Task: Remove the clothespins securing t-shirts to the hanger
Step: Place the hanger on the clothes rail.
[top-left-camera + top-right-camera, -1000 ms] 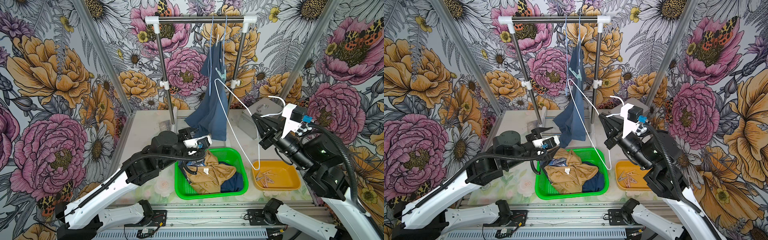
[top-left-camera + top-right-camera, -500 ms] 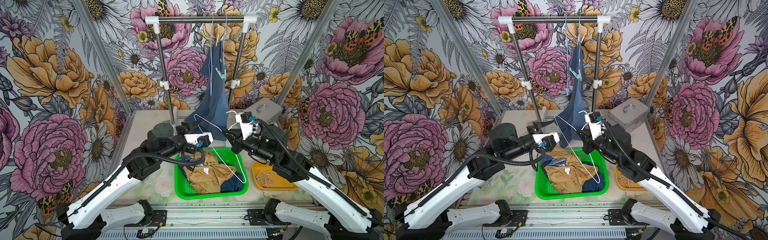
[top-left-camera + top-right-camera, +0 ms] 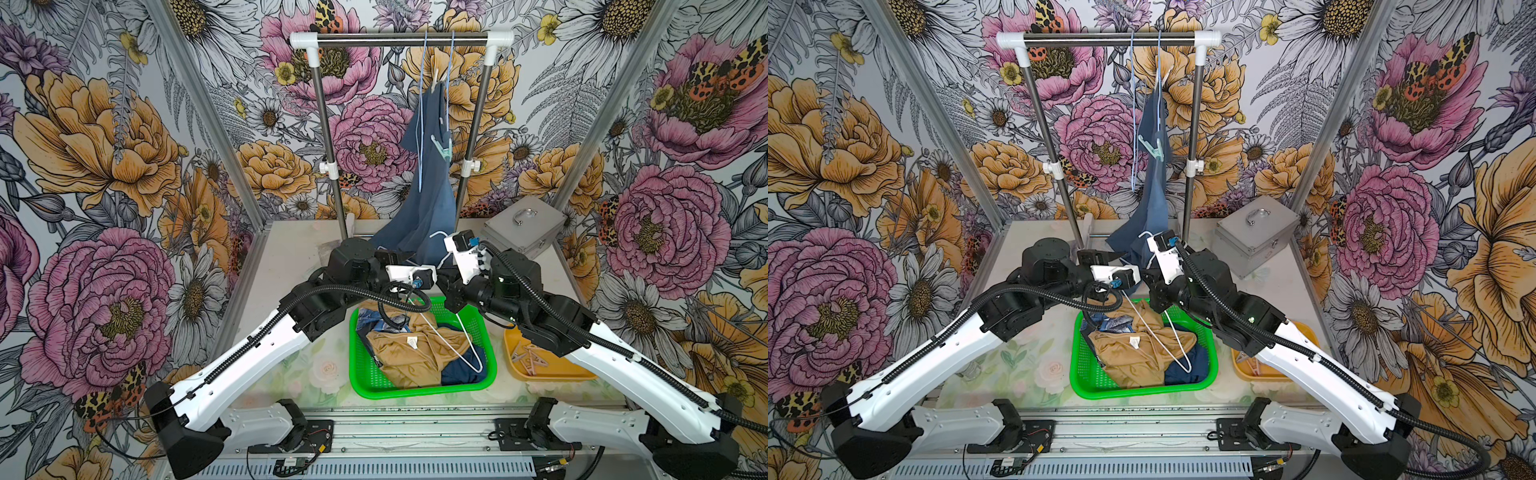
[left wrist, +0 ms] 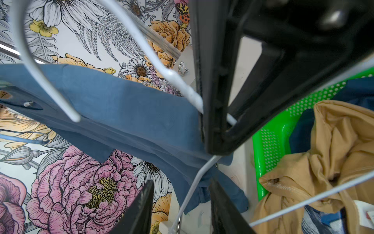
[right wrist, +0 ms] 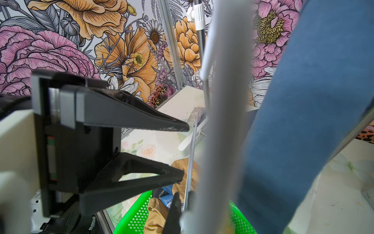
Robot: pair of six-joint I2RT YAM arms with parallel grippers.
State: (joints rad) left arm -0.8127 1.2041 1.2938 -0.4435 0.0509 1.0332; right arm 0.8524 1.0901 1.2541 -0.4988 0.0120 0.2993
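A slate blue t-shirt (image 3: 428,199) (image 3: 1152,199) hangs from the rail, with a mint green clothespin (image 3: 442,145) (image 3: 1152,147) clipped on it. My right gripper (image 3: 437,275) (image 5: 183,199) is shut on the neck of a bare white hanger (image 3: 453,347) (image 3: 1158,332), which slants down over the green basket (image 3: 361,374). My left gripper (image 3: 417,262) (image 4: 181,183) is open, its jaws on either side of the hanger wire without touching it. A tan t-shirt (image 3: 407,353) and a navy one (image 3: 457,370) lie crumpled in the basket.
An orange tray (image 3: 552,376) at the right holds several loose clothespins (image 3: 534,359). A silver case (image 3: 523,226) stands at the back right. The rack (image 3: 399,37) spans the back, with thin blue hangers (image 3: 422,124) on its rail.
My right arm has swung the white hanger from the right side down to the middle, over the basket. The left gripper's jaws have narrowed around the wire.
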